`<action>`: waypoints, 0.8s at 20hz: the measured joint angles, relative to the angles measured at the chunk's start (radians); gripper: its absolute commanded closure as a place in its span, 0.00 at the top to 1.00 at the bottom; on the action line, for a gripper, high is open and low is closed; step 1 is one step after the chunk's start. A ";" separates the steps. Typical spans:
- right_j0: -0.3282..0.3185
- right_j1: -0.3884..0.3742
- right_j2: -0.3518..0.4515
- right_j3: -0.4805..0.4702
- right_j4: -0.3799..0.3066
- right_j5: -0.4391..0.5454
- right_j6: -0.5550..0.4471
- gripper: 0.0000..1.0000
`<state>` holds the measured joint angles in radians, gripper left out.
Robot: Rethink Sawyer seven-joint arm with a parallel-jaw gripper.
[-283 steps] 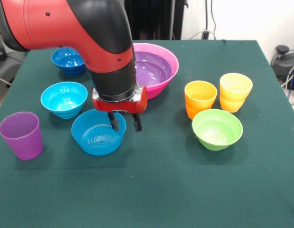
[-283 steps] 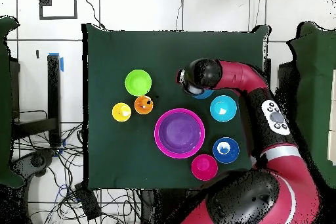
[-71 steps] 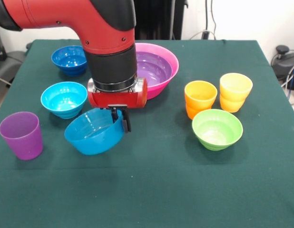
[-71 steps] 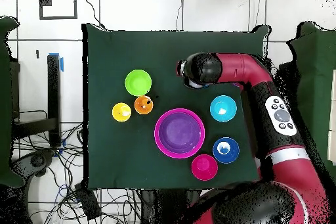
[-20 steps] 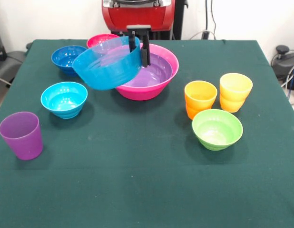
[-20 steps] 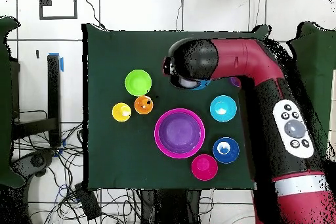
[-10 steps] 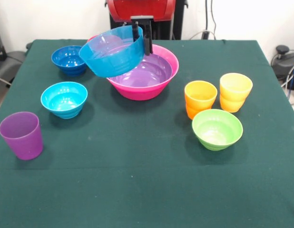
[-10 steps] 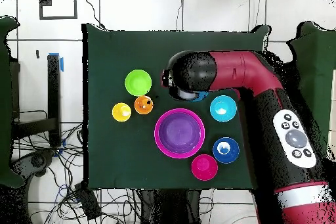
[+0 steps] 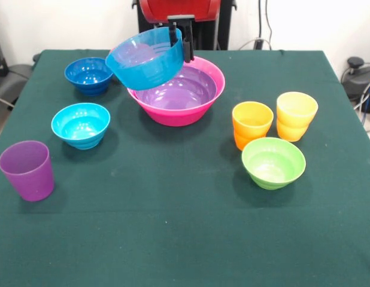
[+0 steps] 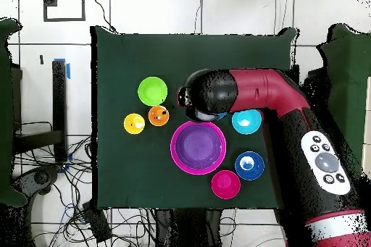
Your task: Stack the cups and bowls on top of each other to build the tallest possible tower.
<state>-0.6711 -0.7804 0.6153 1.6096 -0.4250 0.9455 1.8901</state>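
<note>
My gripper [image 9: 180, 43] hangs from the top edge of the front view, shut on the rim of the mid blue bowl [image 9: 144, 61]. The bowl is tilted in the air over the left rim of the hot-pink bowl [image 9: 173, 115], which holds the large purple bowl [image 9: 182, 89]. In the overhead view my arm [image 10: 214, 95] covers the gripper and the blue bowl, just above the hot-pink bowl [image 10: 174, 147]. The purple cup [image 9: 27, 169] stands front left. The orange cup [image 9: 252, 124] and yellow cup [image 9: 296, 115] stand at the right.
The dark blue bowl [image 9: 88, 75] and cyan bowl [image 9: 81, 124] sit left of the hot-pink bowl. The lime green bowl [image 9: 273, 162] sits in front of the orange and yellow cups. The small red-pink bowl [image 10: 225, 184] shows only in the overhead view.
The gripper has carried the blue bowl up and slightly right in the front view, nearer over the hot-pink bowl. The blue bowl now hides the red-pink bowl behind it.
</note>
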 measured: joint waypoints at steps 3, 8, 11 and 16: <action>-0.001 -0.009 0.000 0.023 0.000 -0.015 0.000 0.00; 0.000 -0.022 0.000 0.070 0.000 -0.065 0.000 0.00; 0.000 -0.030 0.000 0.094 0.000 -0.090 0.000 0.00; 0.000 -0.035 0.000 0.135 0.000 -0.145 0.000 0.00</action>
<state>-0.6715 -0.8151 0.6155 1.7447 -0.4246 0.8008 1.8901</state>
